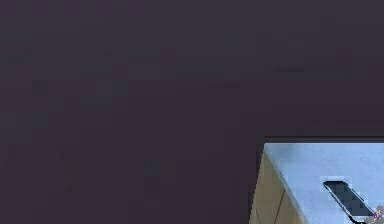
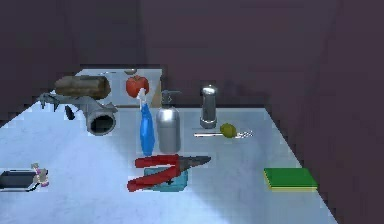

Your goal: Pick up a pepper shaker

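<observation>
On the pale blue-grey tabletop (image 2: 250, 165), a small grey metal cylinder with a shiny silver top (image 2: 208, 105) stands upright toward the far right; its shape suits a pepper shaker. A wider silver canister (image 2: 167, 128) stands nearer the middle, beside a blue spray bottle (image 2: 147, 126). In front of these lies a red-handled tool (image 2: 163, 171).
A brown loaf-like thing (image 2: 82, 86), a red round fruit (image 2: 135, 86), a grey tube-like object (image 2: 101, 122), a small yellow-green blob (image 2: 229, 130) and a green sponge (image 2: 290, 179) share the table. A dark phone (image 2: 18, 180) lies at the near left edge, the phone (image 1: 347, 198) showing again on the table corner (image 1: 300, 160). Dark walls stand behind.
</observation>
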